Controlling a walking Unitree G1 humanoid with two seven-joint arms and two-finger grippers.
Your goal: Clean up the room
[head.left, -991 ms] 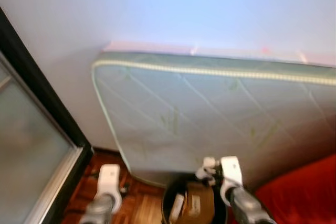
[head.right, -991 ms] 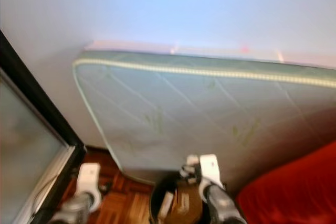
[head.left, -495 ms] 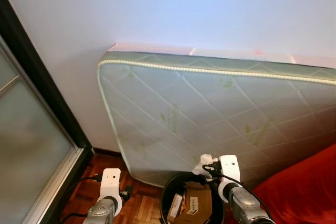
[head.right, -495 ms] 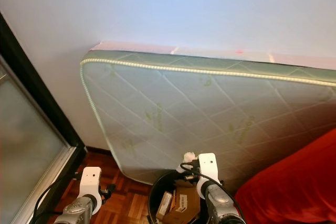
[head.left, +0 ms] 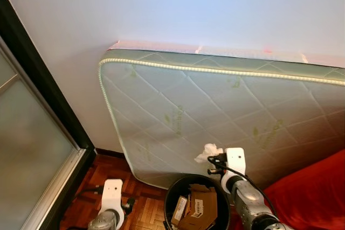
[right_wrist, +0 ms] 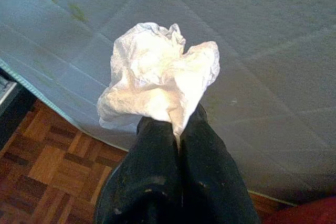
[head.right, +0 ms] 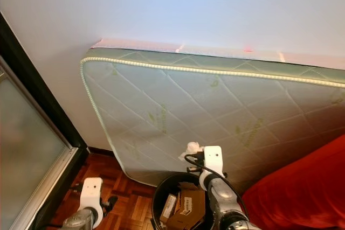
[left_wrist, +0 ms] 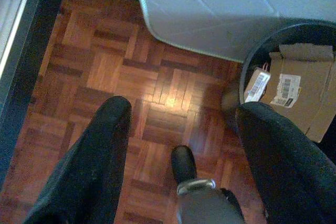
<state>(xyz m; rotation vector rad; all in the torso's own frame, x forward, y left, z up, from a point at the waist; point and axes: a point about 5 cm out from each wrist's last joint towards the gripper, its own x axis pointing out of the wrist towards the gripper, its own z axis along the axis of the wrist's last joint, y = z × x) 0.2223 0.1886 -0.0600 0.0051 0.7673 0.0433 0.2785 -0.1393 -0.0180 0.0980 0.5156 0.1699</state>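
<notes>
My right gripper (right_wrist: 179,129) is shut on a crumpled white tissue (right_wrist: 157,87), held up in front of the leaning mattress (head.left: 215,111). That tissue (head.left: 207,152) hangs just above the far rim of a round black bin (head.left: 171,197) holding cardboard pieces (head.left: 199,211) with labels. My left gripper (left_wrist: 178,119) is open over the parquet floor (left_wrist: 105,72), low at the left of the bin (left_wrist: 257,51), with nothing between its fingers.
A pale green quilted mattress leans against the white wall (head.left: 161,9). A frosted glass sliding door (head.left: 27,154) with a dark frame stands at the left. A red fabric surface (head.left: 312,192) lies at the right, beside the bin.
The right gripper has lifted the tissue higher above the bin's far rim. The left arm has moved at about the same height. The view has sharpened and shifted slightly.
</notes>
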